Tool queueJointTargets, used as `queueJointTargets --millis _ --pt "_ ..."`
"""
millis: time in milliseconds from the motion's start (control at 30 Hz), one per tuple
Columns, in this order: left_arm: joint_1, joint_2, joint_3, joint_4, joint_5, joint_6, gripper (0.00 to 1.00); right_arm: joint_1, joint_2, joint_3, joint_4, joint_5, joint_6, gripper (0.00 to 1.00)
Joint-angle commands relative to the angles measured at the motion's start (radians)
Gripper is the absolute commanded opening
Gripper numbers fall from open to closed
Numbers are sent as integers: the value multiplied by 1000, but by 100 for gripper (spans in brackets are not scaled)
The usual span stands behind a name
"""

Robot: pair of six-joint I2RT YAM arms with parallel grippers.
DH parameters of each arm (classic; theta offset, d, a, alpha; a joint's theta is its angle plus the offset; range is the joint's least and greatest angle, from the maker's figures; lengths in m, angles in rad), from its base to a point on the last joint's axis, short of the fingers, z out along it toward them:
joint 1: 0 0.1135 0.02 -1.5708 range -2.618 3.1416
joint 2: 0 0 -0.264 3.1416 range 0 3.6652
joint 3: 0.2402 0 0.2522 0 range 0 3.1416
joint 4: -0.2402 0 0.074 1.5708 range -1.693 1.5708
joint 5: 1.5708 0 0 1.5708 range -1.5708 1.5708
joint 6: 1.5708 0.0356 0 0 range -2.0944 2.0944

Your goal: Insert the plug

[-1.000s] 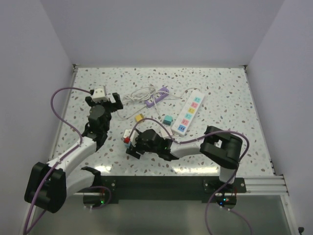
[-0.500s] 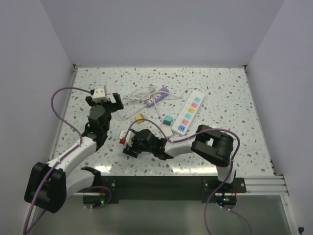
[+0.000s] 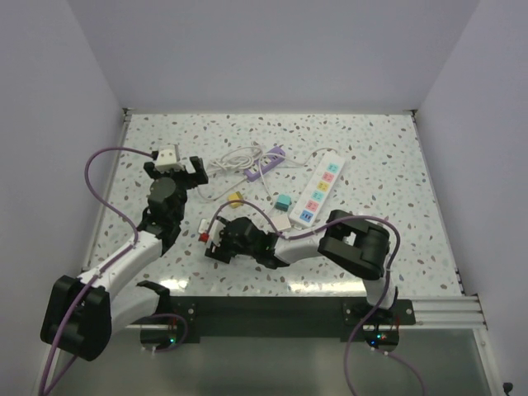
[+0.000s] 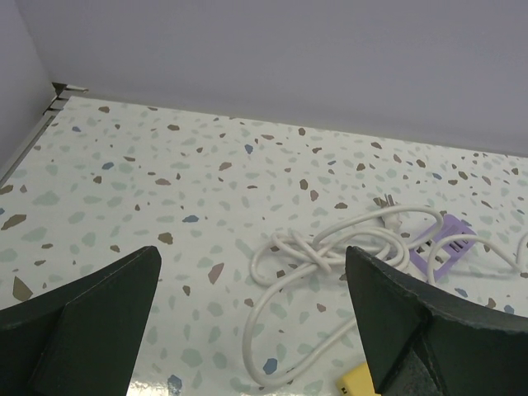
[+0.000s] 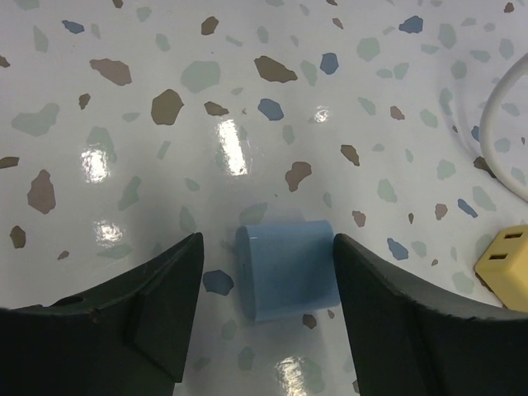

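Observation:
A light blue plug (image 5: 287,268) lies on the speckled table between the fingers of my right gripper (image 5: 266,262). The jaws stand open on either side of it, and the right one looks close to or touching its side. In the top view my right gripper (image 3: 211,238) reaches far left near the front, and the blue plug is hidden under it. The white power strip (image 3: 318,190) with coloured sockets lies to the right, further back. My left gripper (image 3: 176,165) is open and empty, hovering over the table near a coiled white cable (image 4: 330,247).
A yellow plug (image 3: 234,199) and a teal plug (image 3: 283,202) lie between the grippers and the strip; the yellow plug also shows in the right wrist view (image 5: 505,268). A purple adapter (image 4: 445,247) sits at the cable's end. Walls enclose the table.
My right arm has swung further left, and its gripper has shifted slightly left along the table. The left arm has not moved.

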Motion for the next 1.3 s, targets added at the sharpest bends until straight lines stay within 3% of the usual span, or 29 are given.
queueJointTargets --millis 0,167,300,600,733,867,1067,1233,1267 --pt "-4 -24 23 21 10 14 100 -1 24 4 -46 44 -10 70" --pt "-4 -24 20 22 12 14 100 -10 26 15 -63 46 -10 74" --pt "-4 -24 20 22 12 14 100 -18 31 16 -70 41 -6 69" --pt "-3 -21 18 30 18 14 100 -33 35 -11 12 93 19 50" --pt "-4 -19 18 33 23 14 100 -38 32 -25 46 101 33 32" --pt "-4 -26 12 39 38 19 100 -76 -18 -28 16 54 85 24" --pt "-4 -73 -49 168 182 57 100 -258 -213 -57 -99 -235 220 20" --pt "-3 -133 -147 355 448 108 100 -407 -311 -36 -211 -521 335 19" --pt "-4 -145 -157 373 493 117 100 -430 -319 -25 -230 -640 353 19"
